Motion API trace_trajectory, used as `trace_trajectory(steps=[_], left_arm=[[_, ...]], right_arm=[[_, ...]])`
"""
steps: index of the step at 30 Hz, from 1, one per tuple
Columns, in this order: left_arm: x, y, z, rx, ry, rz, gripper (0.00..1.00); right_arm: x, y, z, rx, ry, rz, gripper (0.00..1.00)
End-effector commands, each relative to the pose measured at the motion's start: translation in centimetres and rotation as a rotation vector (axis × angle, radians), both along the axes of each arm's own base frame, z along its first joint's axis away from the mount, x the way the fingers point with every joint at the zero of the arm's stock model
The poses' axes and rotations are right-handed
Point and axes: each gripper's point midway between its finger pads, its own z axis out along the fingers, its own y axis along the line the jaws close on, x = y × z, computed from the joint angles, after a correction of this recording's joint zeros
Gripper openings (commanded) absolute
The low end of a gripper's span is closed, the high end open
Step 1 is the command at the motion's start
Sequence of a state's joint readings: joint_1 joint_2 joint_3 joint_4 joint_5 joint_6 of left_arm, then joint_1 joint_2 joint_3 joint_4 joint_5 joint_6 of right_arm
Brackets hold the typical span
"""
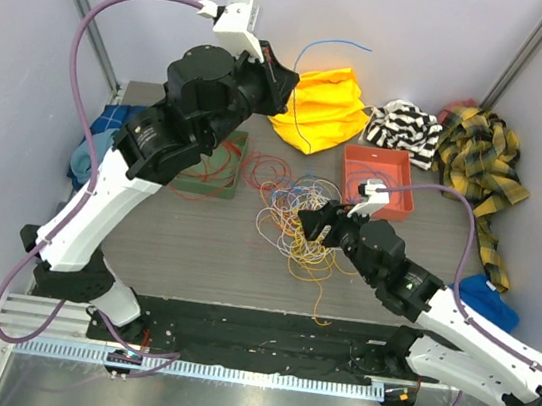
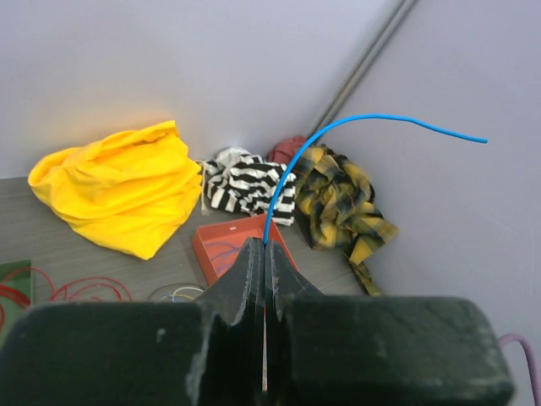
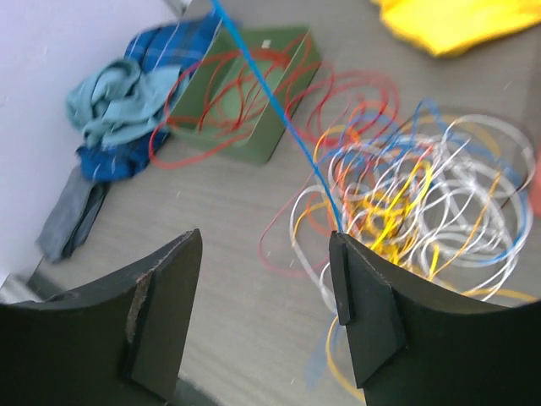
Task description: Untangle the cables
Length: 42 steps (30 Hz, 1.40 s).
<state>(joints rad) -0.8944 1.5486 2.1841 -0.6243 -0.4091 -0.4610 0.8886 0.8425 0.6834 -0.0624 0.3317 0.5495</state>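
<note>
Left end effector (image 2: 265, 251), high above the table (image 1: 205, 244), is clamped shut on a blue cable (image 2: 296, 161). This cable hangs free of the tangle of cables (image 1: 294, 216) at mid-table. Right end effector (image 3: 266, 245) hovers over the middle of the tangle, jaws wide apart, gripping nothing. Red loops spill into the green tray (image 3: 292, 101) beside the tangle.

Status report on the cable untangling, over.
Left gripper shut on blue cable, held high. Right gripper open above tangle. Red loops lying in green tray.
</note>
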Motion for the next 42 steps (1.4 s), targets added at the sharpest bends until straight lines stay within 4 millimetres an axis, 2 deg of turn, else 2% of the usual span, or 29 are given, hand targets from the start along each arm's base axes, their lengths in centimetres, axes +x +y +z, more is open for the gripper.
trace_trajectory(steps=[1,3,4,6,8,9,10,17,20,21,23,24,25,26,27,29,33,35,36,37,42], left_arm=[[-1.8,0.1,2.1,-0.024,-0.023,-0.082,0.00],[-2.2,-0.2,2.2,-0.034,-0.019,-0.107,0.00],[-2.3,-0.3,2.1,-0.032,-0.016,-0.118,0.00],[-2.7,-0.6,2.3,-0.045,-0.012,-0.143,0.00],[-2.8,-0.9,2.0,-0.038,-0.001,-0.156,0.00],[-2.9,-0.9,2.1,-0.043,0.003,-0.161,0.00],[-3.1,-1.0,1.9,-0.041,0.008,-0.172,0.00],[-3.1,-1.0,0.8,-0.024,0.029,-0.172,0.00],[-2.1,-0.9,0.7,-0.001,0.008,-0.128,0.00],[-1.8,-1.1,0.7,0.003,0.002,-0.122,0.00],[-0.6,-1.3,0.8,0.002,-0.020,-0.085,0.00],[0.1,-2.0,0.4,0.010,-0.021,-0.077,0.00],[0.6,-2.2,0.4,0.018,-0.038,-0.071,0.00],[1.2,-2.4,0.4,0.016,-0.047,-0.049,0.00],[2.0,-3.2,0.9,-0.005,-0.075,-0.043,0.00],[3.0,-3.6,1.2,-0.017,-0.109,-0.021,0.00],[5.5,-4.8,2.9,-0.114,-0.190,0.002,0.00],[7.4,-5.8,2.6,-0.141,-0.191,0.012,0.00],[8.0,-6.1,2.6,-0.156,-0.192,0.009,0.00],[9.5,-6.9,2.3,-0.171,-0.200,0.016,0.00],[12.8,-9.4,1.5,-0.212,-0.237,-0.004,0.00]], right_arm=[[2.9,-1.7,5.0,0.007,-0.250,-0.150,0.72],[3.7,-1.5,4.8,-0.027,-0.264,-0.168,0.74],[4.0,-1.5,5.6,-0.028,-0.297,-0.177,0.74],[4.7,-1.5,5.5,-0.042,-0.311,-0.204,0.75],[5.3,-1.5,6.5,-0.046,-0.342,-0.229,0.76],[5.7,-1.2,6.1,-0.065,-0.341,-0.235,0.76],[5.9,-0.9,7.0,-0.051,-0.359,-0.238,0.76],[7.6,0.8,8.6,-0.076,-0.351,-0.250,0.76],[7.1,-0.5,8.3,-0.065,-0.303,-0.288,0.75],[6.8,-1.2,7.4,-0.062,-0.278,-0.304,0.75],[5.8,-2.6,8.0,-0.018,-0.275,-0.321,0.75],[5.3,-3.1,6.8,-0.027,-0.235,-0.326,0.74],[4.6,-4.1,7.5,-0.002,-0.233,-0.338,0.73],[4.3,-4.7,7.3,0.000,-0.218,-0.348,0.72],[3.8,-5.5,6.0,-0.040,-0.180,-0.356,0.72],[2.4,-7.8,5.2,-0.028,-0.132,-0.404,0.71],[0.2,-11.4,5.3,0.057,-0.116,-0.469,0.69],[-0.8,-13.1,5.6,0.109,-0.123,-0.498,0.69],[-1.1,-13.5,5.7,0.120,-0.125,-0.502,0.69],[-1.3,-13.8,5.8,0.136,-0.127,-0.504,0.68],[-2.0,-14.6,5.8,0.135,-0.120,-0.504,0.68]])
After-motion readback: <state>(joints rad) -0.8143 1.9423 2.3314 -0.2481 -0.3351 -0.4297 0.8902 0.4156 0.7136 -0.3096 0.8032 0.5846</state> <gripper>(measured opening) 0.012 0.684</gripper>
